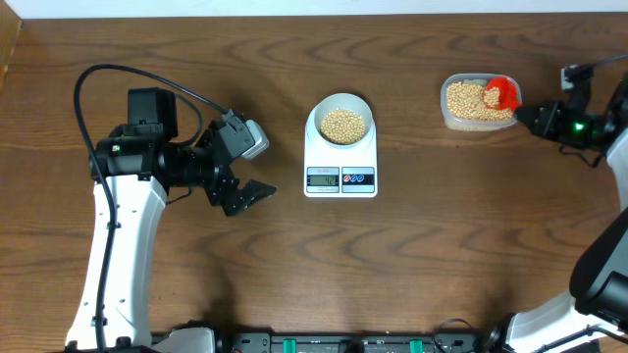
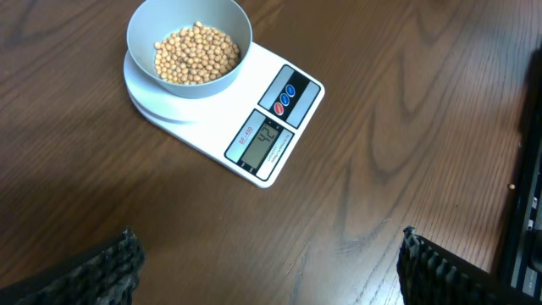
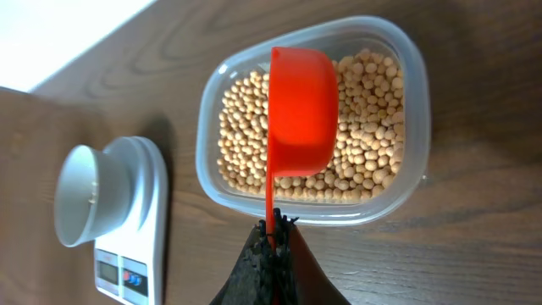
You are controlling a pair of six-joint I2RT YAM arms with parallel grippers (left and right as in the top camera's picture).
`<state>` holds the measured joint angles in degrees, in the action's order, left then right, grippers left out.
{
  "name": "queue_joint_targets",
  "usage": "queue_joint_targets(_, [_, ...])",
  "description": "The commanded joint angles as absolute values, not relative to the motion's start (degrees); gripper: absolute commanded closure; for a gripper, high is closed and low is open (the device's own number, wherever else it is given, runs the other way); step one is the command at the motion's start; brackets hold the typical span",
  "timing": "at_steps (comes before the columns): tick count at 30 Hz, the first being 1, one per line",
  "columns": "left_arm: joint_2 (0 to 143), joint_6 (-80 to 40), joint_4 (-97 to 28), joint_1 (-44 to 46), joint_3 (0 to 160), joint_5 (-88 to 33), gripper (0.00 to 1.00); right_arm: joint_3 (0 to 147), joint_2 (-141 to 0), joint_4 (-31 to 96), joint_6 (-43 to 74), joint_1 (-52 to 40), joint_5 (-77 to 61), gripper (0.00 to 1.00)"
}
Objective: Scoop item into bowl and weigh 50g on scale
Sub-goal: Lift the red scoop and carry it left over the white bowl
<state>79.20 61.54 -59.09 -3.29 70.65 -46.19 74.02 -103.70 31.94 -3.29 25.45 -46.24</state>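
Many beans [image 3: 373, 127] under red scoop [image 3: 301, 110] clamped in right claw [image 3: 273, 246]; left claw [image 2: 267, 267] spread wide, empty; scale [image 2: 262, 76] reads 42.

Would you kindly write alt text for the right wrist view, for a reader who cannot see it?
The right gripper holds a red scoop by its handle, its cup over a clear tub of tan beans. At image left, a pale bowl sits on the white scale.

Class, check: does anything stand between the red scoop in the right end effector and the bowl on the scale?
Nothing visible does. Bare table lies between the scoop, held by the right end effector at the tub, and the bowl on the scale.
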Motion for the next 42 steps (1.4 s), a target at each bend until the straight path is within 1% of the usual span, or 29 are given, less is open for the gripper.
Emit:
queue_joint_targets(1, [79.1,61.9,-59.3,-3.6,71.5,-46.9,0.02,74.0,-104.3,32.0,-2.8,27.4,-55.7,0.99])
queue_joint_targets(5, [79.1,61.9,-59.3,-3.6,71.5,-46.9,0.02,74.0,-104.3,32.2,-2.8,28.5,-61.7,0.99])
queue_joint_targets(10, [79.1,61.9,-59.3,-3.6,71.5,-46.9,0.02,74.0,-104.3,32.1,-2.6,27.1,-68.7,0.99])
queue_joint_targets(13, [79.1,61.9,-59.3,-3.6,71.5,-46.9,0.02,74.0,-104.3,32.1,-2.2,24.3,-71.1,0.99])
queue_joint_targets(22, [79.1,61.9,-59.3,-3.6,71.5,-46.9,0.02,74.0,-104.3,30.7,-2.2,14.7,-71.1,0.99])
queue_joint_targets(30, [79.1,61.9,-59.3,-3.6,71.5,-46.9,0.02,74.0,-104.3,23.4,-2.2,6.7,-70.3,0.99])
queue_joint_targets(33, [79.1,61.9,-59.3,-3.6,71.5,-46.9,0.02,74.0,-104.3,21.2,-2.3,4.1,-67.0,0.99])
queue_joint_targets(35, [79.1,61.9,-59.3,-3.6,71.5,-46.9,0.02,74.0,-104.3,21.2,-5.5,2.0,-63.3,0.99])
queue_joint_targets(38, [79.1,61.9,-59.3,-3.6,71.5,-46.9,0.02,74.0,-104.3,21.2,-12.8,-0.2,-62.7,0.99])
queue_joint_targets(42, [79.1,61.9,-59.3,-3.6,71.5,-46.9,0.02,74.0,-104.3,21.2,-18.4,-3.0,-55.2,0.99])
